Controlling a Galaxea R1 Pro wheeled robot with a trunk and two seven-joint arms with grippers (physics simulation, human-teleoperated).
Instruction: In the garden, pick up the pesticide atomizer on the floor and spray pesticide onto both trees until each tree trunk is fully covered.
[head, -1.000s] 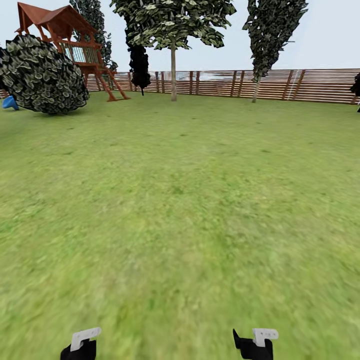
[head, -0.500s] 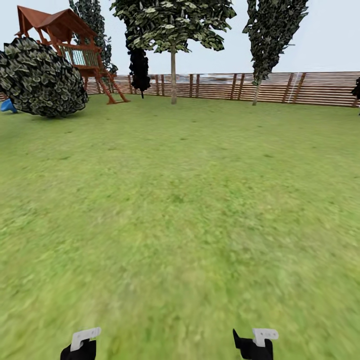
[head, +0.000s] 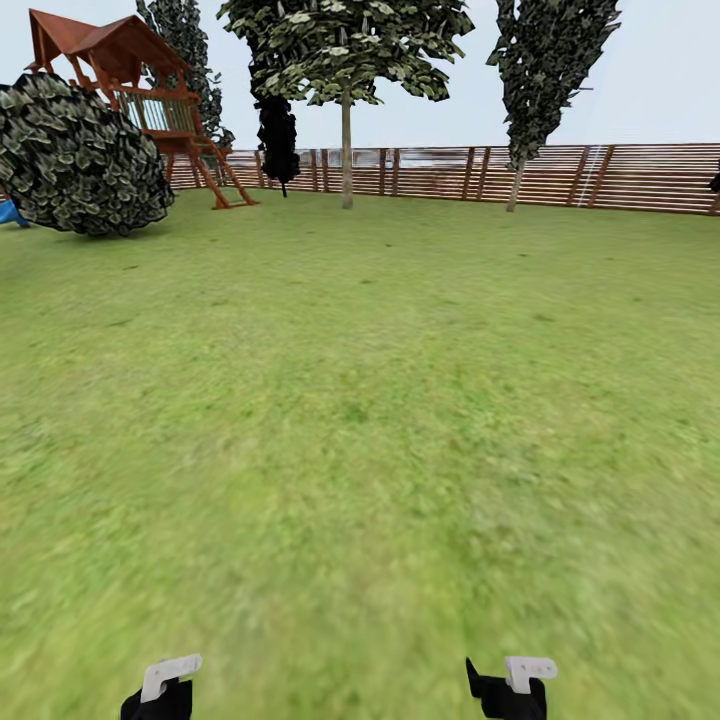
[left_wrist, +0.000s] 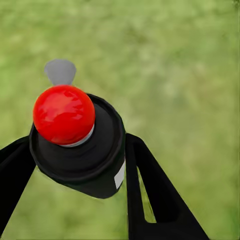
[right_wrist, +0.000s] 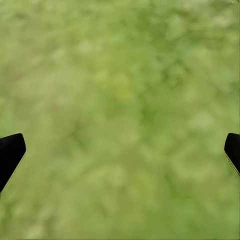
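Note:
The pesticide atomizer (left_wrist: 75, 145), a dark bottle with a red round top, sits between the two black fingers of my left gripper (left_wrist: 75, 155), which is shut on it over blurred grass. My right gripper (right_wrist: 122, 145) is open and wide, with bare lawn between its fingertips. In the head view, both wrists show at the bottom edge, left (head: 160, 690) and right (head: 512, 685). Far ahead near the fence stand two trees with slim pale trunks, one upright (head: 346, 150) and one leaning (head: 515, 182).
A wide green lawn (head: 380, 400) stretches ahead to a brown slat fence (head: 600, 175). A big round dark bush (head: 85, 155) and a red-brown playset (head: 150, 95) stand at the far left, with a dark narrow conifer (head: 278, 130) beside them.
The whole head view has shifted slightly: the bush and playset slid a little left and the fence sits a bit lower. Both wrists keep their places in the picture.

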